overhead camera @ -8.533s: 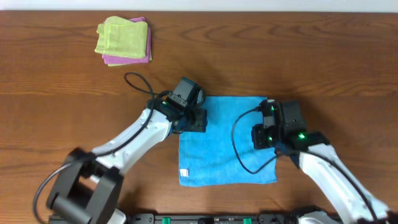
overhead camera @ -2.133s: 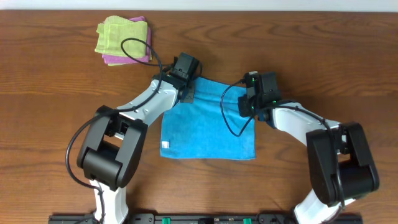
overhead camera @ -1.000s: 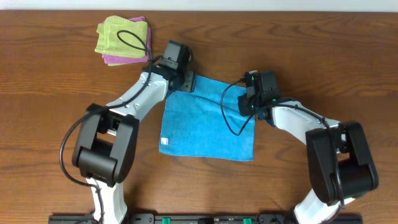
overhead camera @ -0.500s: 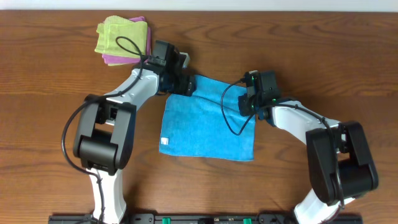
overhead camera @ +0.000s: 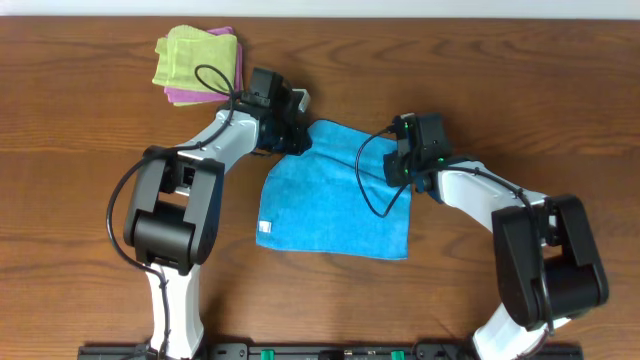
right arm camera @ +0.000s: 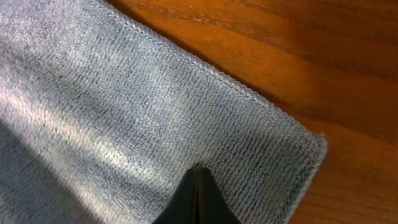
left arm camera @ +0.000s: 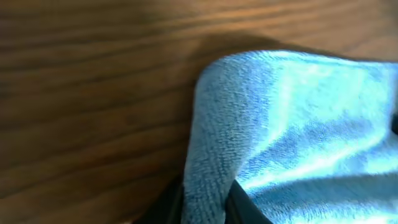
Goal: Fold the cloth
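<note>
The sky-blue cloth [overhead camera: 330, 200] lies spread flat on the wooden table, slightly skewed. My left gripper [overhead camera: 296, 138] is at its far left corner. In the left wrist view the dark fingers [left arm camera: 244, 208] of that gripper [left arm camera: 205, 204] are shut on the raised, rolled edge of the cloth [left arm camera: 292, 124]. My right gripper [overhead camera: 398, 172] is over the far right part of the cloth. In the right wrist view its tips [right arm camera: 198, 177] are shut together and rest on the cloth [right arm camera: 124, 112] just inside the corner, with no fold seen between them.
A light green folded cloth [overhead camera: 195, 60] lies on a pink one [overhead camera: 210, 97] at the far left of the table, close behind the left arm. Black cables loop over both arms. Bare wood [overhead camera: 520, 90] surrounds the cloth.
My left gripper has slid left off the cloth, come back at the far left corner and closed on its edge. The right arm and the rest of the cloth have moved left and away from me.
</note>
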Controlling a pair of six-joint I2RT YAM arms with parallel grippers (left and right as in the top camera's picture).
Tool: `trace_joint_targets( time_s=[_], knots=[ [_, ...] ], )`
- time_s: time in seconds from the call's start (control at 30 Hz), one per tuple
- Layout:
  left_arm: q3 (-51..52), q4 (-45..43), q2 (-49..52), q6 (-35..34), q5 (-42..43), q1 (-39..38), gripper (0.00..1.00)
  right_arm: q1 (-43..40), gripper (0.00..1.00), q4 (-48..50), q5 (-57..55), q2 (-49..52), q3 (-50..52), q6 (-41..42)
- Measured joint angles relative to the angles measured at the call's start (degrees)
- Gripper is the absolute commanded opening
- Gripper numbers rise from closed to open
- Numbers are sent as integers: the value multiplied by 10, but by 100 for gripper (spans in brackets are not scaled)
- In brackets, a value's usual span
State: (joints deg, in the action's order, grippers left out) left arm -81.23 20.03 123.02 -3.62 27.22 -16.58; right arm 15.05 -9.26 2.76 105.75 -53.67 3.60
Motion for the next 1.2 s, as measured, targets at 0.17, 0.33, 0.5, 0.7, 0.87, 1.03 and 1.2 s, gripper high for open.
trace_joint_targets(
  time_s=[0.17,0.33,0.5,0.7,0.87,1.03,1.2],
  knots=[
    [-28,-2,3,-10,-100,4,25,0,1,0,0,0,0,0],
    [-78,-8,5,-13,-147,15,29,0,2,0,0,0,0,0],
    [-108,-6,5,-16,-155,22,38,0,2,0,0,0,0,0],
    [-111,89,5,-26,-97,23,38,0,1,-2,0,0,-1,0],
    [-111,151,5,-24,-79,23,43,0,1,-5,-1,0,-2,0],
    [-111,188,5,-27,-57,22,21,0,1,-14,-3,0,-4,1],
    [-111,231,5,-25,-40,22,20,0,4,-54,-12,-7,-12,5]
  ],
)
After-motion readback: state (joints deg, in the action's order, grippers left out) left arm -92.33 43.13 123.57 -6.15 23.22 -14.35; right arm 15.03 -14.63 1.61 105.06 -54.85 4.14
